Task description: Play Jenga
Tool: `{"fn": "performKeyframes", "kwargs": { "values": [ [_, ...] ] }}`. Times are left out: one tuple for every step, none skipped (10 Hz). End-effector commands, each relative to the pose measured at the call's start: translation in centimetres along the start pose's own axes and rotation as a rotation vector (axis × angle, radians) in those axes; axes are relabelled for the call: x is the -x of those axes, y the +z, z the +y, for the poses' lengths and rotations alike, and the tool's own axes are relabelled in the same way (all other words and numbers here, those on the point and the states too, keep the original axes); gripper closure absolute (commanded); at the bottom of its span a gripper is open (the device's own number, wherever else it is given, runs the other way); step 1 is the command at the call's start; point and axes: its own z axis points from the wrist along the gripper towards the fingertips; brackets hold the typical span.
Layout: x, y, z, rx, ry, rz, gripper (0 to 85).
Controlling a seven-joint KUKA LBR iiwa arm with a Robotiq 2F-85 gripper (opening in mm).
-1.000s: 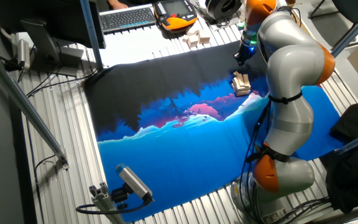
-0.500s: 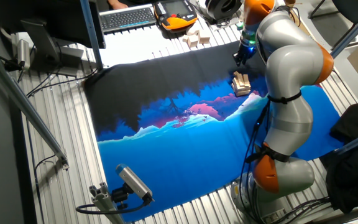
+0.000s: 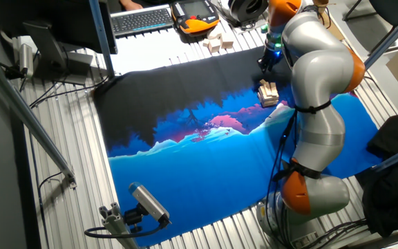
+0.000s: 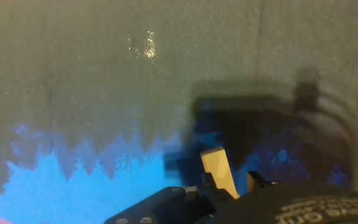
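The Jenga tower point(image 3: 268, 93), a short stack of pale tan blocks, stands on the mat's dark and pink part, close in front of the arm. My gripper point(image 3: 264, 64) hangs just behind and above the tower, apart from it. In the hand view the gripper point(image 4: 229, 180) sits at the bottom edge, with one pale tan block point(image 4: 219, 169) sticking up between its black fingers above the mat. The jaws look part open. Only part of the tower is in the hand view.
The printed mat point(image 3: 206, 138) covers the table. Several loose tan blocks point(image 3: 218, 43) lie behind it by an orange pendant point(image 3: 195, 15) and a keyboard point(image 3: 142, 19). A camera mount point(image 3: 144, 204) sits front left. The arm's body point(image 3: 316, 111) rises right of the tower.
The arm's upper links have leaned slightly to the left. The gripper has barely moved, staying above the tower. The tower has not moved.
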Motion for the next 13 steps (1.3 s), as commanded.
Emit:
{"fn": "performKeyframes", "kwargs": {
  "values": [
    [0.3,0.5,0.0,0.005,-0.007,-0.009,51.0],
    [0.6,1.2,-0.1,0.005,-0.02,-0.02,51.0],
    [0.9,2.2,-0.1,0.01,-0.03,-0.039,51.0],
    [1.2,2.7,0.0,0.014,-0.037,-0.046,51.0],
    [1.4,3.0,0.1,0.009,-0.059,-0.049,51.0],
    [1.5,3.0,0.1,-0.006,-0.08,-0.048,34.0],
    [1.6,3.1,0.1,-0.013,-0.093,-0.044,34.0],
    [1.6,3.4,0.2,-0.015,-0.097,-0.041,34.0],
    [1.6,3.8,0.3,-0.02,-0.101,-0.04,34.0],
    [1.6,4.3,0.3,-0.018,-0.106,-0.042,34.0],
    [1.4,4.9,0.4,-0.015,-0.107,-0.046,34.0],
    [1.2,5.4,0.5,-0.013,-0.108,-0.052,34.0],
    [1.1,5.6,0.5,-0.012,-0.109,-0.048,34.0]
  ]
}}
